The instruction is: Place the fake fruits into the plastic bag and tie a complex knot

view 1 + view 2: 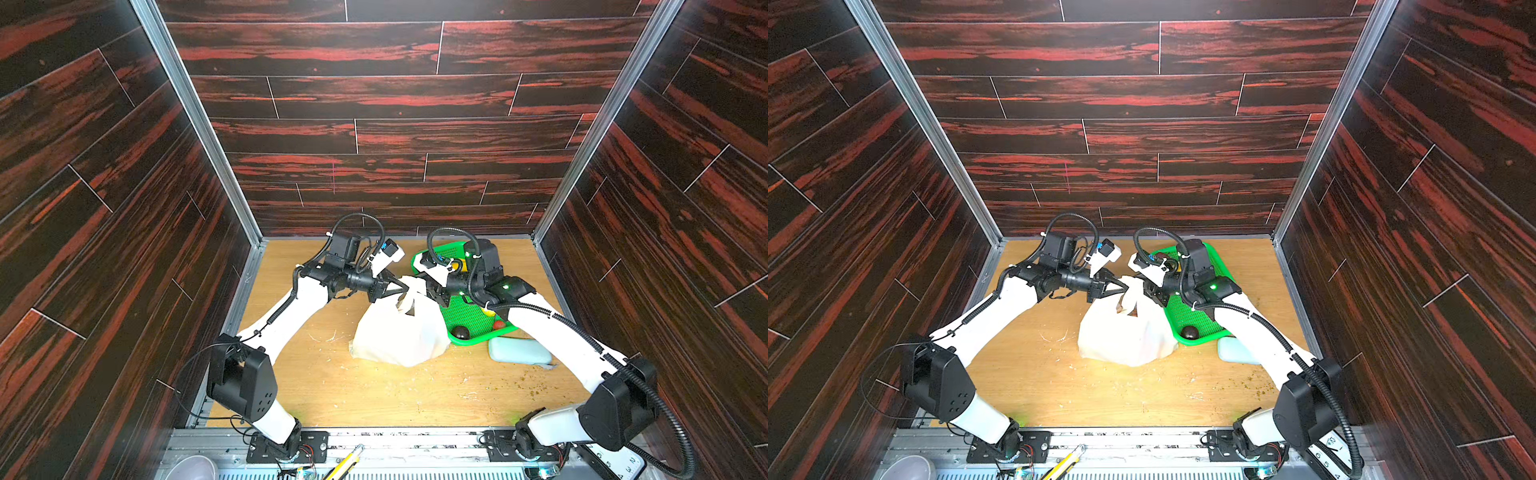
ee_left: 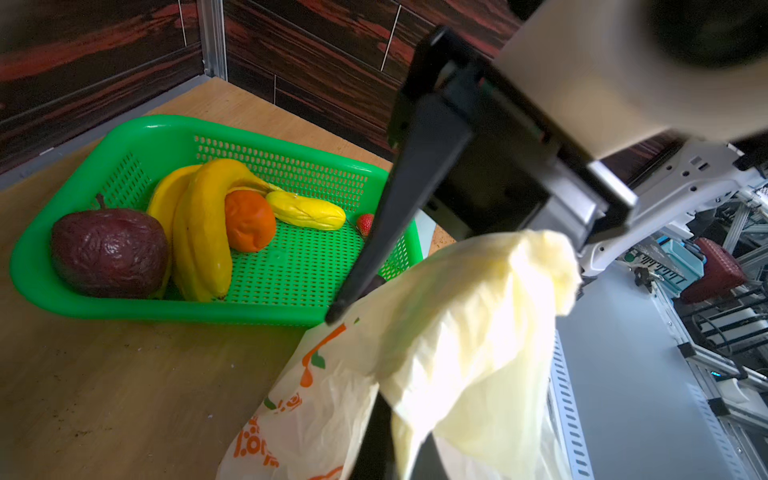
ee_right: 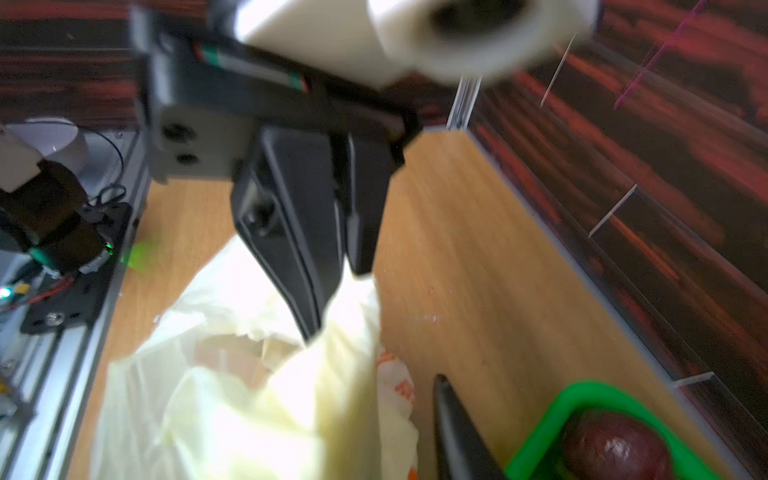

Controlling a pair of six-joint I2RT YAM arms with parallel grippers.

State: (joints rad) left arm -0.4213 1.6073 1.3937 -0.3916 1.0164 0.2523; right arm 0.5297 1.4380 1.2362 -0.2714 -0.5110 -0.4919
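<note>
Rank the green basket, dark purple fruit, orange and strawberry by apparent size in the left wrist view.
1. green basket
2. dark purple fruit, perhaps helped by sitting nearer the camera
3. orange
4. strawberry, partly hidden

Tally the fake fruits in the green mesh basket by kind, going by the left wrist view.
Green plastic mesh basket:
yellow plastic bananas: 2
dark purple wrinkled plastic ball: 1
round orange plastic fruit: 1
yellow ridged oblong plastic fruit: 1
small red plastic strawberry: 1
dark round plastic fruit, partly hidden: 1
Total: 7
</note>
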